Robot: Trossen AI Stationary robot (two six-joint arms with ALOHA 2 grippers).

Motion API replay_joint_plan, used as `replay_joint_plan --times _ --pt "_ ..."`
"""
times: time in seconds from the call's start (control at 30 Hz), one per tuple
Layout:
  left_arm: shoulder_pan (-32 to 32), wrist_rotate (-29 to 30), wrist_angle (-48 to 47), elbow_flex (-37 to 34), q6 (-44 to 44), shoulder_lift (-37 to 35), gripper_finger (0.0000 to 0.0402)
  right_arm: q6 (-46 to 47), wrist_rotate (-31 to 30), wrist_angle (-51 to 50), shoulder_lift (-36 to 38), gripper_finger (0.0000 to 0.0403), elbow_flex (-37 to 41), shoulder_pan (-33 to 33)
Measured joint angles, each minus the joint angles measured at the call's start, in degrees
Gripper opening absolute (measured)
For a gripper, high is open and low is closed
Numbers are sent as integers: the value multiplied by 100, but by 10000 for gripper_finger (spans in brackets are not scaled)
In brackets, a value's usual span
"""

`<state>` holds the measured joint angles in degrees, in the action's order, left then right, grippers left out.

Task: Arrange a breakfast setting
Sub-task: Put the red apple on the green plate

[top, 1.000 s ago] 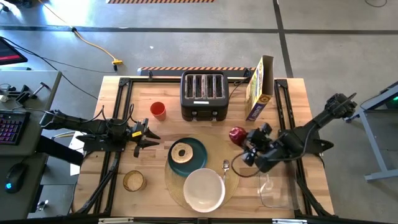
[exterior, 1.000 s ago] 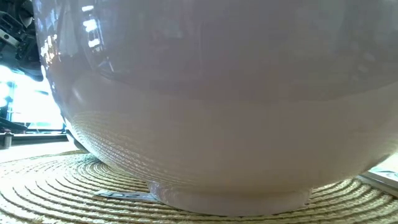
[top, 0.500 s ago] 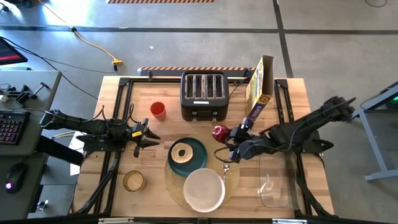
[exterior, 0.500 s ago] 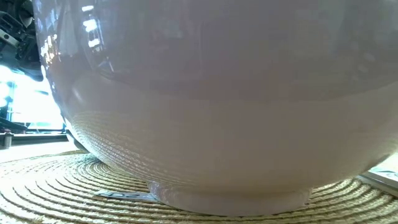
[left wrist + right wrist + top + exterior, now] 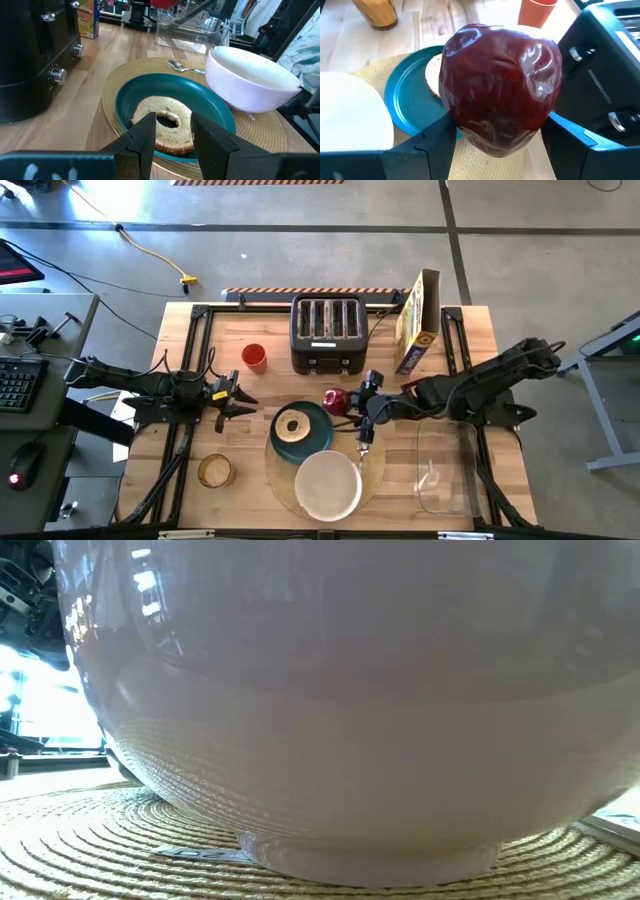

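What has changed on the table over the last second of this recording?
The right claw, shut on the red apple, carried it across the table from beside the cereal box to the edge of the teal plate, in front of the toaster. The left claw, plate, bagel half, white bowl, spoon and placemat stayed put.

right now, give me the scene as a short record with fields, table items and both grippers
placemat: round, woven, holds plate, bowl and spoon
plate: teal, on placemat, bagel half on it
bowl: white, on placemat beside plate
spoon: on placemat next to bowl
apple: dark red, held in the air at the plate's edge
right gripper: shut on apple, reaching toward plate
left gripper: open, waiting left of plate
toaster: black, behind placemat
red cup: left of toaster
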<state>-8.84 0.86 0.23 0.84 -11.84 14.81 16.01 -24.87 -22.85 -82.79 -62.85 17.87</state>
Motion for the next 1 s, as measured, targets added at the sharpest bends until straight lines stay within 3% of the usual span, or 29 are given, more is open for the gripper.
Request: replay_joint_plan --times 0.47,1.0 --pt "0 0 0 0 0 2 113 -836 1195 920 -564 236 0 -566" --pt "2 0 0 0 0 2 113 -1156 2803 1510 -1468 236 0 -1247"
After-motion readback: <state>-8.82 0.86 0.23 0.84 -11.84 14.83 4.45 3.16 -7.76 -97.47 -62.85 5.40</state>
